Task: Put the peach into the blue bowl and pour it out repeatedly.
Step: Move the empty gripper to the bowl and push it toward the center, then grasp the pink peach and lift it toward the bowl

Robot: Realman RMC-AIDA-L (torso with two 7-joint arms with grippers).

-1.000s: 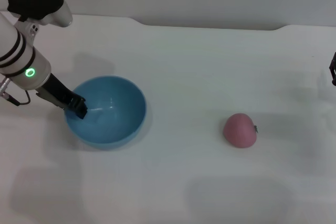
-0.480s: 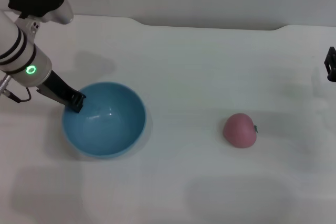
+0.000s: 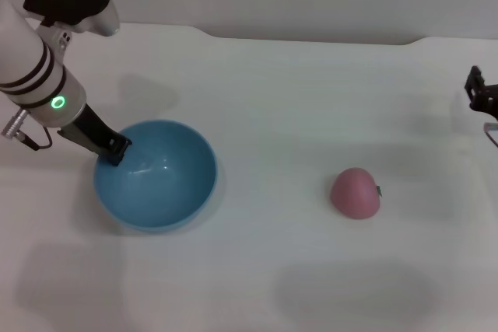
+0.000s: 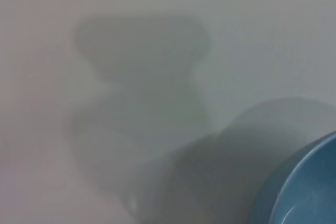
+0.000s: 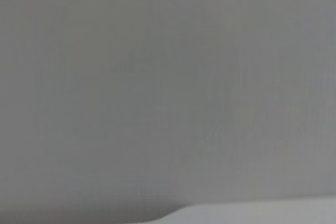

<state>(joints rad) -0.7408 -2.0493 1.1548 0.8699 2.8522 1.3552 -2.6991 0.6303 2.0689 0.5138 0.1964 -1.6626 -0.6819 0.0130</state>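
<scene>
White table fills the head view, with a pale wall behind its far edge. On the left side sits the blue bowl, upright with its open side up. The left gripper is at the bowl's rim, on the side nearest the left arm. Its dark tip touches the rim, but whether the fingers pinch the rim or sit loose cannot be told. The left arm is white with black bands and a small green ring light. The peach lies on the table by itself, well apart from the left gripper and on the far side of the bowl from it. It is pink and round with a tiny dark stem nub on one side. The right gripper hangs at the right edge of the view, off the table top, and the peach is nearer to it than the bowl is. How its fingers stand cannot be told.

From the left wrist view, a curved piece of the blue bowl shows in one corner. Beside it is bare table with a soft grey shadow.

From the right wrist view, only a plain grey surface shows, with a lighter strip along one edge.
</scene>
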